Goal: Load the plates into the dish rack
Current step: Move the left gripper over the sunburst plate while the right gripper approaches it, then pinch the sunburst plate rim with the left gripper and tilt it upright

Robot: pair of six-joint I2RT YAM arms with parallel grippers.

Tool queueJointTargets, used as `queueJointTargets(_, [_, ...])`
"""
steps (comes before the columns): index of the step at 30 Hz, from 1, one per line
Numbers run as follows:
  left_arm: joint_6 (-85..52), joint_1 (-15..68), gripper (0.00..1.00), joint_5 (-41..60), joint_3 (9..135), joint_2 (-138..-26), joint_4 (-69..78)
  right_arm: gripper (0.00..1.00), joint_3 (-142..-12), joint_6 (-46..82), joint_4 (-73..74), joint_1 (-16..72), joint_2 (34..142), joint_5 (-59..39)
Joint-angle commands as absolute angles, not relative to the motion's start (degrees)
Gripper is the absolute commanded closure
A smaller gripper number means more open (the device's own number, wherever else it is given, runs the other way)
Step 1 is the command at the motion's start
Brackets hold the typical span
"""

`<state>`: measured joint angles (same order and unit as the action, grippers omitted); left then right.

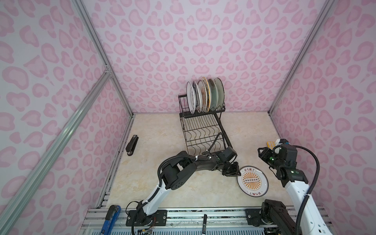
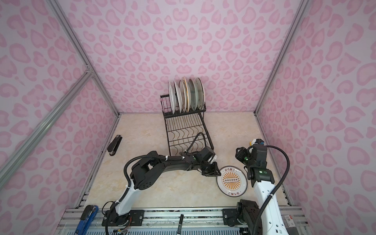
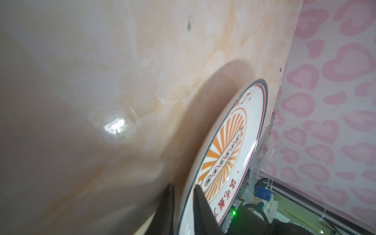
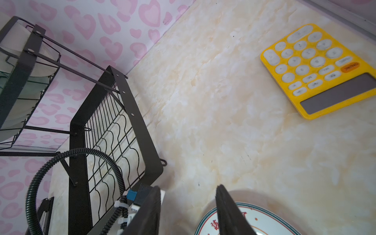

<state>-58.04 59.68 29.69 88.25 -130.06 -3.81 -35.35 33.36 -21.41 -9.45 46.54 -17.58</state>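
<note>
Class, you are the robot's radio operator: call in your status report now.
Left gripper astride sunburst plate rim, grip unconfirmed. Right gripper open, empty. Six plates upright in dish rack. Calculator off to side, not blocking.

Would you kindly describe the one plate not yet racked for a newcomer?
From the black wire dish rack at the back wall, come forward-right. The round white ceramic plate with an orange sunburst lies on the marble table; every other plate stands racked.

Dish rack (image 1: 203,130) sat mid-frame at the back edge of the table (image 1: 162,183), six plates (image 1: 205,95) standing in its upper tier. Seventh plate (image 1: 252,181) lay flat lower right of centre, left gripper (image 1: 236,174) at its upper-left rim. Stapler (image 1: 131,145) sat far left; calculator (image 1: 271,144) right, behind the seventh plate.
</note>
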Motion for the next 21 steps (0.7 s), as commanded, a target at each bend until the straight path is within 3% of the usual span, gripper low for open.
queueJointTargets(1, [-56.8, 59.7, 0.79, 29.1, 89.1, -130.8, -5.5, 0.56, -35.0, 33.3, -20.8, -9.6, 46.2, -17.8])
queueJointTargets(10, [-56.5, 59.6, 0.97, 28.6, 89.2, -130.5, -6.4, 0.56, -34.8, 33.2, -20.7, -9.9, 46.1, -18.0])
queueJointTargets(21, [-56.1, 57.3, 0.97, 29.4, 85.1, -125.8, -3.0, 0.57, -35.0, 32.7, -20.9, -10.7, 46.1, -18.1])
